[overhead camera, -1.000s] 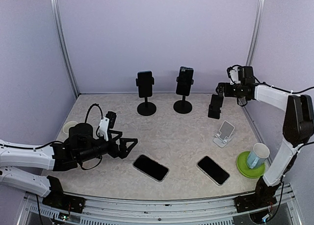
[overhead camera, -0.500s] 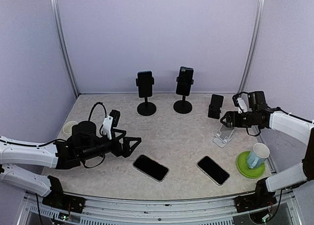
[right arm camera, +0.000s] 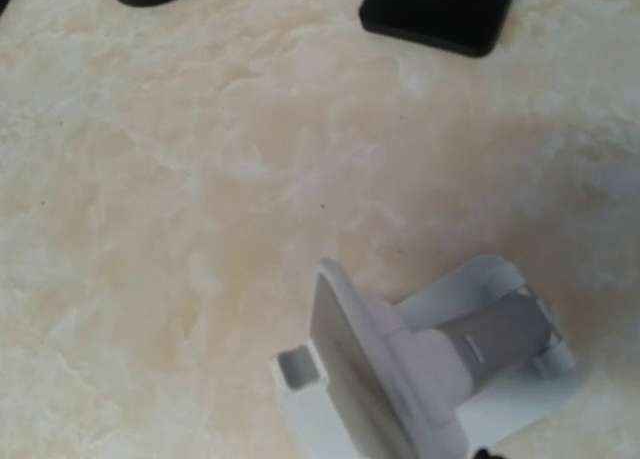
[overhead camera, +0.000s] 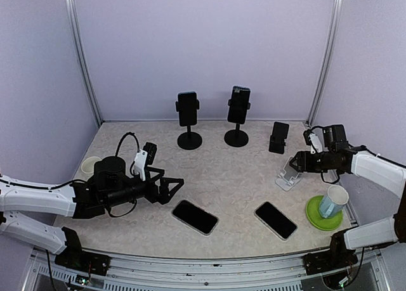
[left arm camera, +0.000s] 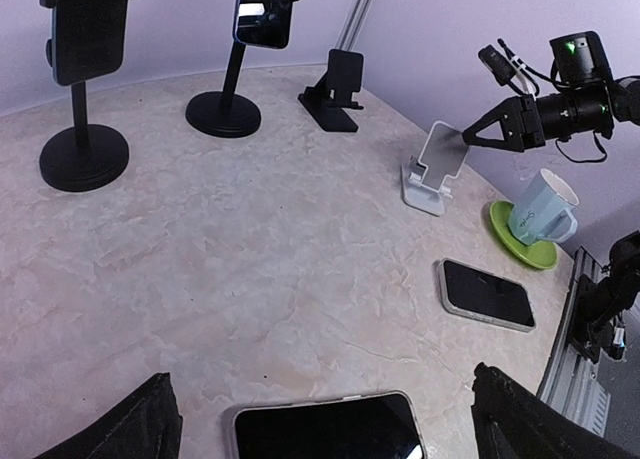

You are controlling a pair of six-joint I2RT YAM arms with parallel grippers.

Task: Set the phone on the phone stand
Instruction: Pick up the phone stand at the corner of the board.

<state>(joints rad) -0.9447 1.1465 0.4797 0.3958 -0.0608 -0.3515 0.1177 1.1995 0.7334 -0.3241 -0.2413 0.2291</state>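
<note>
**Left arm holding still, right arm at the white stand**

Nearest: two black smartphones flat on the counter [overhead camera: 241,177]. The left smartphone [overhead camera: 195,216] lies nearer than the white phone stand [overhead camera: 290,172] and well to its left. The right smartphone [overhead camera: 275,220] lies near the stand, in front of it.

The left gripper [overhead camera: 172,189] hangs well above the counter, behind and to the left of the left smartphone, jaws wide open and empty. The right gripper [overhead camera: 298,162] is at the stand's upper edge, touching or almost. I cannot tell whether its jaws are open or closed; its own camera shows only the stand.

Step, as judged: reach for the white stand with the right gripper, not yet gripped. Placing a phone still needs the jaws down over the phone's edges, a close and lift, then a carry right onto the stand's lip.

Possible obstacle: the mug [overhead camera: 333,201] on a green saucer [overhead camera: 312,213] near the stand, to its right and nearer.

Farther back: a small empty black stand behind the white one, and two pole stands [overhead camera: 188,110] [overhead camera: 238,106] holding phones, behind it to the left.
</note>
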